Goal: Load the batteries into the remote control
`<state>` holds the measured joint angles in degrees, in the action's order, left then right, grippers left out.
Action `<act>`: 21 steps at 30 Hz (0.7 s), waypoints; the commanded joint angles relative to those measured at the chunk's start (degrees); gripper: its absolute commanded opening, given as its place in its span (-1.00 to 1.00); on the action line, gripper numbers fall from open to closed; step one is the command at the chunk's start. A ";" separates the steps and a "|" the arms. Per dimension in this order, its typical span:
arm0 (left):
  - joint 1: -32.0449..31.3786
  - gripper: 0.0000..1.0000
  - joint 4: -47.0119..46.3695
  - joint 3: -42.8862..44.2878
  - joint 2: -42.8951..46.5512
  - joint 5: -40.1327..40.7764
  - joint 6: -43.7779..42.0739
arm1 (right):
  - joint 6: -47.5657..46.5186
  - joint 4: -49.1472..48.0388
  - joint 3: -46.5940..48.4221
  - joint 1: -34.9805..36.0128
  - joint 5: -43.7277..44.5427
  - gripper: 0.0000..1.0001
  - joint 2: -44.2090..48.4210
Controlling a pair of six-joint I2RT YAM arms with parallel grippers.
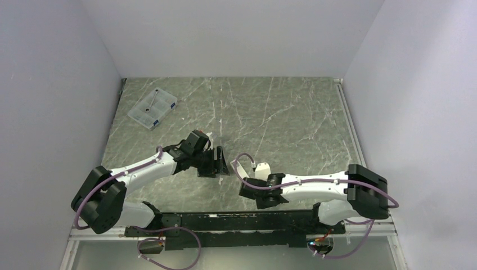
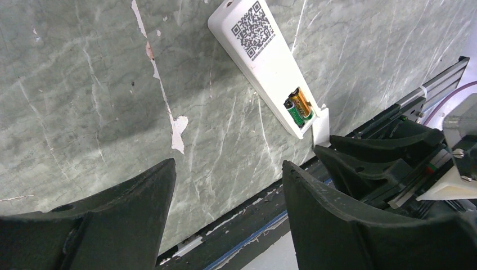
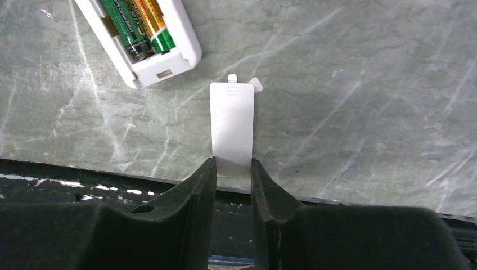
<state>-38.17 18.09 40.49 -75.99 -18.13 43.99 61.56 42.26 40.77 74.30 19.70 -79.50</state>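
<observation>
plastic-on-plastic risk: grasps battery cover edgewise in right hand, left hand released; may skew, missing slot on remote control over batteries.

A green, marble-patterned desk is enclosed by plain white walls, and white chips are seen in its surface. A clear plastic compartment box is set askew near the far left corner. A small flat white cover piece, tabbed at one end, is seen beside the black rail.
</observation>
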 commanded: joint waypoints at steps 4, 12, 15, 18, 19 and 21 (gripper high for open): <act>0.03 0.50 -0.56 0.47 0.15 -0.48 -0.66 | -0.04 5.37 1.24 0.32 3.61 -0.88 4.57; 0.07 0.50 -0.62 0.55 -0.13 -0.50 -0.66 | -3.02 7.47 4.29 0.23 5.70 -0.86 5.17; 0.09 0.50 -0.36 0.58 -0.05 -0.42 -0.69 | -3.11 7.00 4.64 0.07 5.87 -0.67 4.77; 0.07 0.50 -0.16 0.68 0.05 -0.24 -0.83 | -2.61 5.23 4.62 0.05 5.32 -0.31 4.62; 0.09 0.50 -0.16 0.70 -0.02 -0.24 -0.83 | -2.42 4.40 4.46 0.05 5.20 -0.23 4.60; 0.08 0.50 -0.32 0.65 -0.12 -0.40 -0.75 | -1.84 3.17 4.01 -0.18 5.02 -0.13 4.47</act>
<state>-38.17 18.33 40.49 -76.01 -18.13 43.99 58.98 47.77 43.51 74.30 23.70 -75.53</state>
